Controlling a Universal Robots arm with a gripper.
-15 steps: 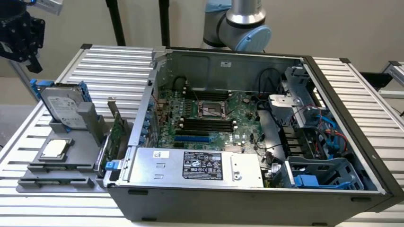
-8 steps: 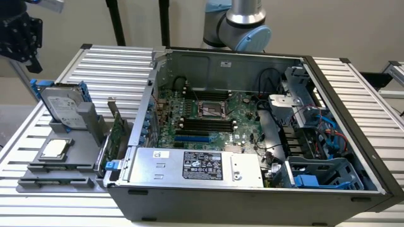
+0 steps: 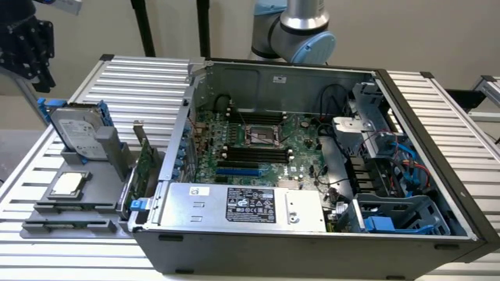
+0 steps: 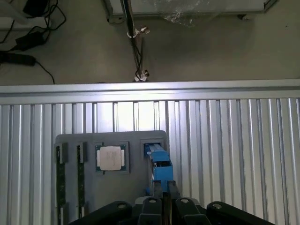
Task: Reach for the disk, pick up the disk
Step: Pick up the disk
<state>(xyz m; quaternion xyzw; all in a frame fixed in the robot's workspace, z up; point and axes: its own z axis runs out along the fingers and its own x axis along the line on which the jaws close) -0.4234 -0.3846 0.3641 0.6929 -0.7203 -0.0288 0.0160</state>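
The disk (image 3: 78,136), a silver-grey drive with a white label in a bright blue carrier, stands upright in a slot of the grey holder (image 3: 74,219) at the exterior view's left, outside the computer case. From the wrist view I look down on its blue top edge (image 4: 159,165) in the holder (image 4: 136,140). My gripper (image 4: 164,202) hangs above that edge without touching it. Its two fingertips are pressed together with nothing between them. In the exterior view the black gripper (image 3: 27,50) hangs high at the far left, above the disk.
A small square silver chip (image 3: 68,183) (image 4: 111,158) lies flat in the holder beside the disk. Two memory sticks (image 4: 58,180) stand in the holder's slots. The open computer case (image 3: 312,158) takes up the middle and right of the ribbed metal table (image 4: 234,154).
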